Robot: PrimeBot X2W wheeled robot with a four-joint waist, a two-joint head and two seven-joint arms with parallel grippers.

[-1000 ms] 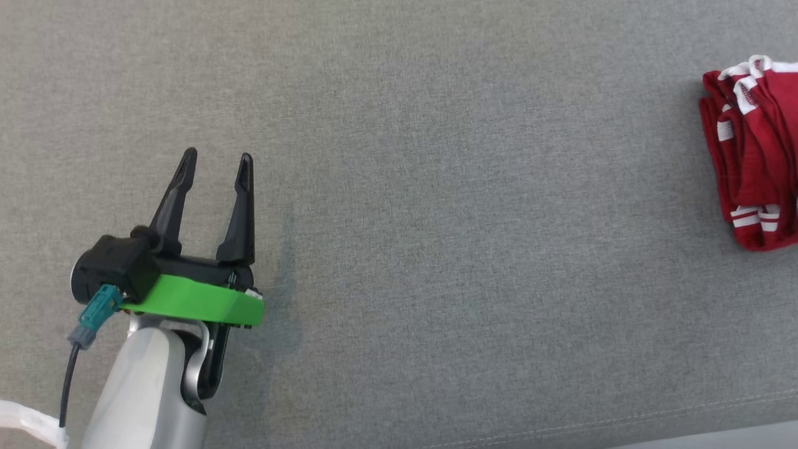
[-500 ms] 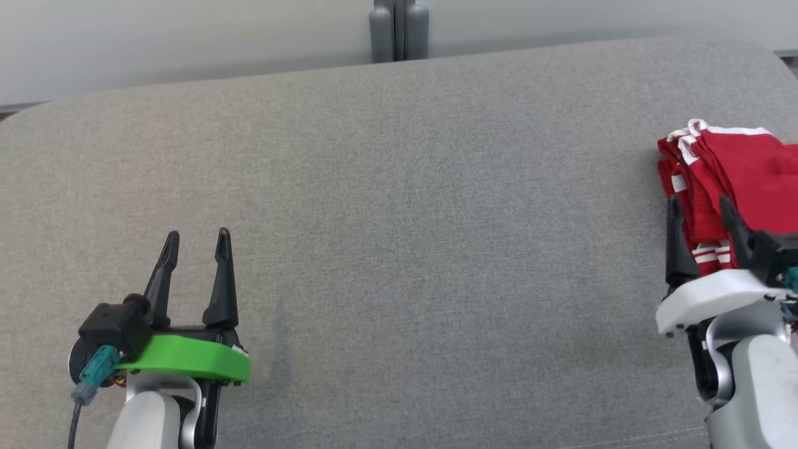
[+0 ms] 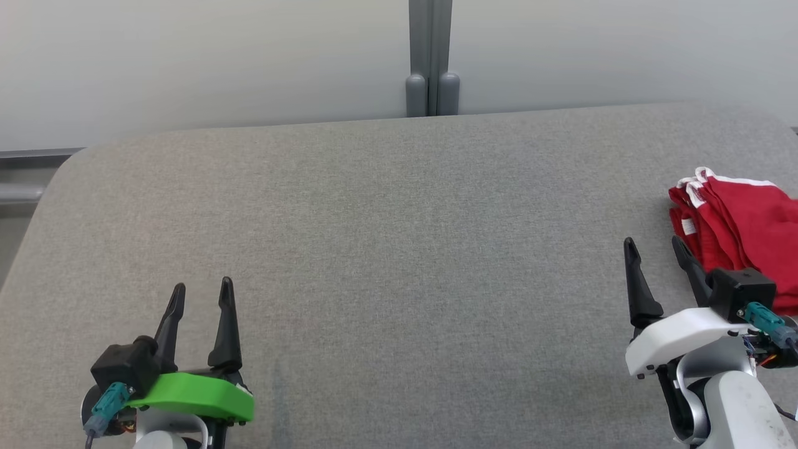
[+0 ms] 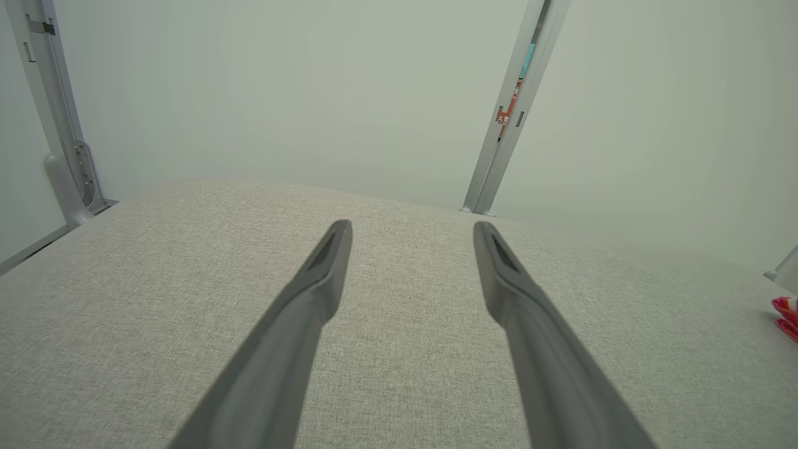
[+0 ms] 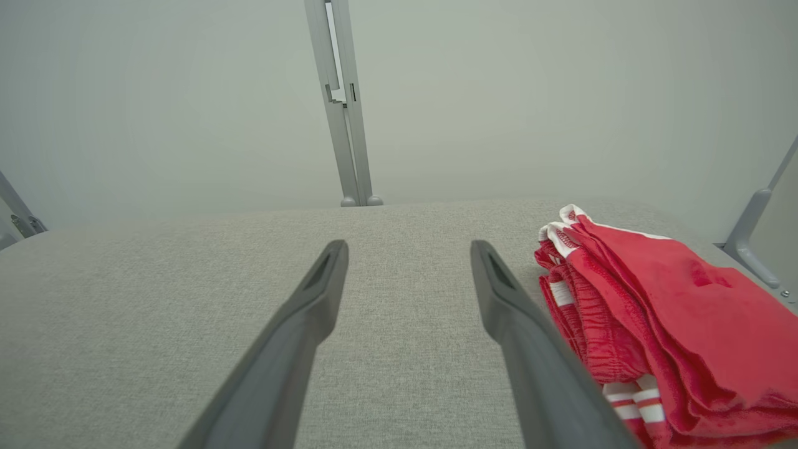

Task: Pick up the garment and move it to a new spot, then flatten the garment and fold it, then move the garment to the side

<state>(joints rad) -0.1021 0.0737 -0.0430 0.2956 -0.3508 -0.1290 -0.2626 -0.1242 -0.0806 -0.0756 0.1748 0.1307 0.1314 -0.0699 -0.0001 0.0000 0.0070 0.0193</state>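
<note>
Plainly, from the head view, the garment (image 3: 742, 231) lay as a red bundle with white trim at the far right of the grey padded surface (image 3: 386, 218), running off the picture's right edge. The right gripper (image 3: 653, 242) hovered just beside it with its two dark fingers spread and nothing between them, the outer finger close against the cloth's near left corner. Whether they touched could not be told. The left gripper (image 3: 202, 284) hung at the lower left, its fingers likewise apart and empty, well apart from the cloth. In the left wrist view, the left gripper (image 4: 412, 226) pointed over bare fabric toward a grey post (image 4: 508, 106), and the garment (image 4: 787, 315) showed as a small red sliver at the right edge. In the right wrist view, the right gripper (image 5: 408, 244) pointed past the bundle, not at it. The garment (image 5: 661, 312) lay to the right of the outer finger, its layered folds running roughly along the fingers' own direction, away from the robot. The right arm was by far the nearer, and any grasp would probably need it to swing right first.
</note>
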